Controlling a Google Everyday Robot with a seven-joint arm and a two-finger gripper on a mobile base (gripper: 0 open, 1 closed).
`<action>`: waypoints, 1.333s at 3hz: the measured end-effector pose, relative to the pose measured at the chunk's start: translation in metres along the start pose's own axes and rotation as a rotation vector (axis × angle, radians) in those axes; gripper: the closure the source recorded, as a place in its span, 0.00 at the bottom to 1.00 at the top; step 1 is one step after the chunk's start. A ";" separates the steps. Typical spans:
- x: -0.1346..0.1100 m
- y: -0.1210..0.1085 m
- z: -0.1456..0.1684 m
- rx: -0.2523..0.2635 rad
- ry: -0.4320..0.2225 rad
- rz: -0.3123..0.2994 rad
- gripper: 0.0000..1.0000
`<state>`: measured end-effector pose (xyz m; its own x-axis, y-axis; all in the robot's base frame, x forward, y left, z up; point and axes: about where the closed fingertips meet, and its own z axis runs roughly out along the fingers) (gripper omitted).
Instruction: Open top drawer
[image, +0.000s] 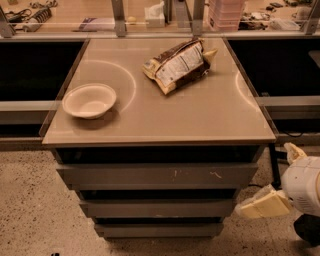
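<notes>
Top drawer (150, 175) sits up-left of the gripper (264, 180), fingers (262, 205) apparently spread apart

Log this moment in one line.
gripper: low right, beside narrower grey lower drawer fronts | wide grey flat-fronted top drawer: shut, not yet pulled

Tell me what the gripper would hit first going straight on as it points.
The gripper, low at the right, points left. It would likely first meet the right end of the middle drawer, just below the top drawer; depth is unclear.
</notes>
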<state>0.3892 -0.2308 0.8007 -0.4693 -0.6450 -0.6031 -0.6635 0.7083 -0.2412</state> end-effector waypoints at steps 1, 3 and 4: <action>-0.009 -0.013 -0.002 0.058 -0.049 0.044 0.19; -0.009 -0.013 -0.002 0.058 -0.049 0.044 0.65; -0.009 -0.013 -0.002 0.058 -0.049 0.044 0.89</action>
<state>0.4014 -0.2347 0.8106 -0.4677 -0.5989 -0.6501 -0.6069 0.7522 -0.2564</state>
